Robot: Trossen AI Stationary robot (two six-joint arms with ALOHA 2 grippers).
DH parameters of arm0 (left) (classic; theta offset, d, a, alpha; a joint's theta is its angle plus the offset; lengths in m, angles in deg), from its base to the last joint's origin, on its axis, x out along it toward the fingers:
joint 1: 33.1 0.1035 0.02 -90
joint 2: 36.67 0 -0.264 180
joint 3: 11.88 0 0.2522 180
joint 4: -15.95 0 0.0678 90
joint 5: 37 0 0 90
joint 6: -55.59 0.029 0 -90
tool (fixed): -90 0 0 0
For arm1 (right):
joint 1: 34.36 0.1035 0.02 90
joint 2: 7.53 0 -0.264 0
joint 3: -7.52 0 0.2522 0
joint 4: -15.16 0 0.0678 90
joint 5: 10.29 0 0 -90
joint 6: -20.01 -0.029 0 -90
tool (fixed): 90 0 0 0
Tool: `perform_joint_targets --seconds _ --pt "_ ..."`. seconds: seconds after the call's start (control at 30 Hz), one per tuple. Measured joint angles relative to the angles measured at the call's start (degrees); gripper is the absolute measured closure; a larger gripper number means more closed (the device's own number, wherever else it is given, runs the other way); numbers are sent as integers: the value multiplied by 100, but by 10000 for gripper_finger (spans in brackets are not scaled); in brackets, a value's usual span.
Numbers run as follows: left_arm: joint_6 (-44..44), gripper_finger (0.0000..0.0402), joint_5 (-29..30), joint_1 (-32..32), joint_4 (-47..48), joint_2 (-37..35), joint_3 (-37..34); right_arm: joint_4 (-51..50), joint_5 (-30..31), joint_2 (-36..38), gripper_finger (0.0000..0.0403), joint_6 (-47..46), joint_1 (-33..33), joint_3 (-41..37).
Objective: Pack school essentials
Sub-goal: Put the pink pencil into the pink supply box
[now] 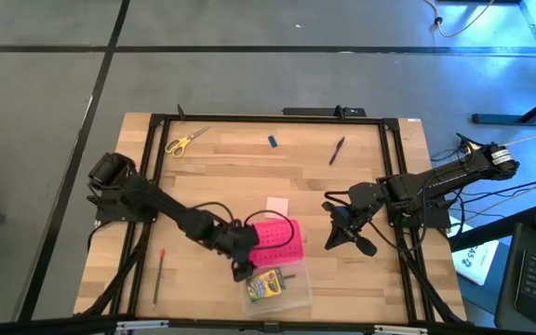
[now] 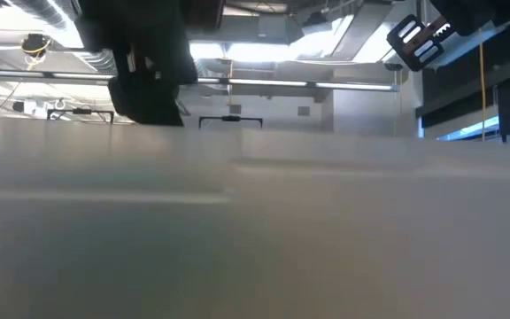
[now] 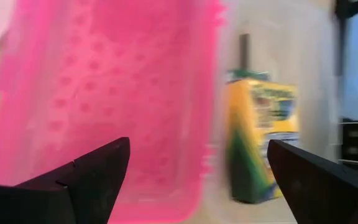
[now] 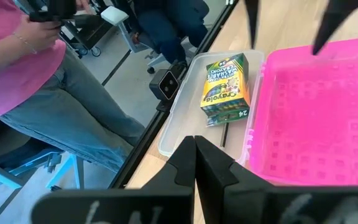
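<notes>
A bright pink dotted box half (image 1: 278, 241) lies open at the table's middle, joined to a clear half (image 1: 291, 296) nearer the front edge. The yellow-green crayon box (image 1: 266, 284) lies flat in the clear half, with a dark pen (image 3: 244, 50) beside it. My left gripper (image 1: 241, 261) hovers open over the seam between the halves (image 3: 197, 186), touching nothing. My right gripper (image 1: 346, 238) waits shut, right of the pink half (image 4: 195, 148). On the table lie yellow-handled scissors (image 1: 186, 141), a blue piece (image 1: 273, 141), a purple pen (image 1: 337, 150), a pale pink pad (image 1: 277, 205) and a red-tipped pencil (image 1: 159, 273).
A black frame (image 1: 249, 118) borders the work area. A camera block (image 4: 165, 84) sits at the table's front edge beside the clear half. A person in a pink top and jeans (image 4: 55, 81) sits beyond that edge. Bare wood lies between the far items and the box.
</notes>
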Motion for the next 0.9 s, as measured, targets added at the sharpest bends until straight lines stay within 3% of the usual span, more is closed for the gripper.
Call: perform_joint_targets --seconds 0.23,0.67,0.9 --pt "359 35 -122 376 279 172 2 -6 0 0 397 0 -1 0" --pt "774 100 -403 1022 569 262 0 2 0 0 397 0 1 0" --pt "904 101 -334 1113 690 262 0 2 0 0 397 0 -1 0"
